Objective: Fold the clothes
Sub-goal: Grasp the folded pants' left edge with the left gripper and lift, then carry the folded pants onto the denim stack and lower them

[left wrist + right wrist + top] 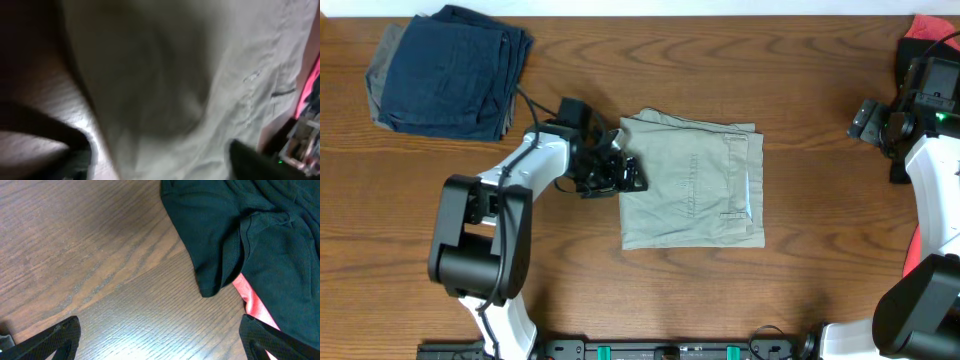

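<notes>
The khaki-beige shorts lie folded into a flat rectangle at the table's middle, with a stitched pocket showing on the right side. My left gripper is low at the shorts' left edge. In the blurred left wrist view the shorts' cloth fills the middle of the frame, and the gripper's fingers stand wide apart over it, open. My right gripper is far off at the right edge of the table. It is open and empty above bare wood.
A stack of dark navy folded garments sits at the back left. A dark garment over a red cloth lies near the right gripper; the red cloth also shows at the back right corner.
</notes>
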Robot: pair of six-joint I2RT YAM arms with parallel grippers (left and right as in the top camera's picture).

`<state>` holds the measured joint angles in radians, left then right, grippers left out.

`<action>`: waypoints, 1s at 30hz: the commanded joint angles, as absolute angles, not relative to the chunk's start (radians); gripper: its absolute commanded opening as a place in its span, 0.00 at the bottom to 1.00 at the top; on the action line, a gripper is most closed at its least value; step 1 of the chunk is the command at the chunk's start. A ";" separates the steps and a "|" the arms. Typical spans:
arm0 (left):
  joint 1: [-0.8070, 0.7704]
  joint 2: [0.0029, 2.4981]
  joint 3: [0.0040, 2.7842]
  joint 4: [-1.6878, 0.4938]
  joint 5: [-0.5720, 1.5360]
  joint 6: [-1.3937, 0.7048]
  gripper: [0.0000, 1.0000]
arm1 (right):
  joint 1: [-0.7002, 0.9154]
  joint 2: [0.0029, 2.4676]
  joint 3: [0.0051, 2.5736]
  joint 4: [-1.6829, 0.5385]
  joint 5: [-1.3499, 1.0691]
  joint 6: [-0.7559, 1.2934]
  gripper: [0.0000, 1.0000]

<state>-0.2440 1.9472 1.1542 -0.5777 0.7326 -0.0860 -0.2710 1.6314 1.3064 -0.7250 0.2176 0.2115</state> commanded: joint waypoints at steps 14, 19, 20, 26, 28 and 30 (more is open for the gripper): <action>-0.258 1.991 1.296 -0.641 0.356 -0.155 0.06 | -0.279 1.621 1.312 -0.726 0.228 0.208 0.99; -0.224 1.991 1.451 -0.707 0.032 -0.155 0.06 | -0.279 1.621 1.312 -0.726 0.228 0.208 0.99; -0.214 1.991 1.477 -0.713 0.004 -0.155 0.06 | -0.279 1.621 1.312 -0.726 0.228 0.208 0.99; -0.130 1.991 1.645 -0.751 -0.096 -0.151 0.06 | -0.279 1.621 1.312 -0.726 0.228 0.208 0.99; -0.100 1.991 1.696 -0.762 -0.122 -0.151 0.06 | -0.279 1.621 1.312 -0.726 0.228 0.208 0.99; -0.069 1.991 1.738 -0.762 -0.129 -0.139 0.06 | -0.279 1.621 1.312 -0.726 0.228 0.208 0.99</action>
<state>-0.1104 1.9881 1.6657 -0.7593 -0.0395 -0.1421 -0.2710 1.6314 1.3064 -0.7250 0.2176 0.2115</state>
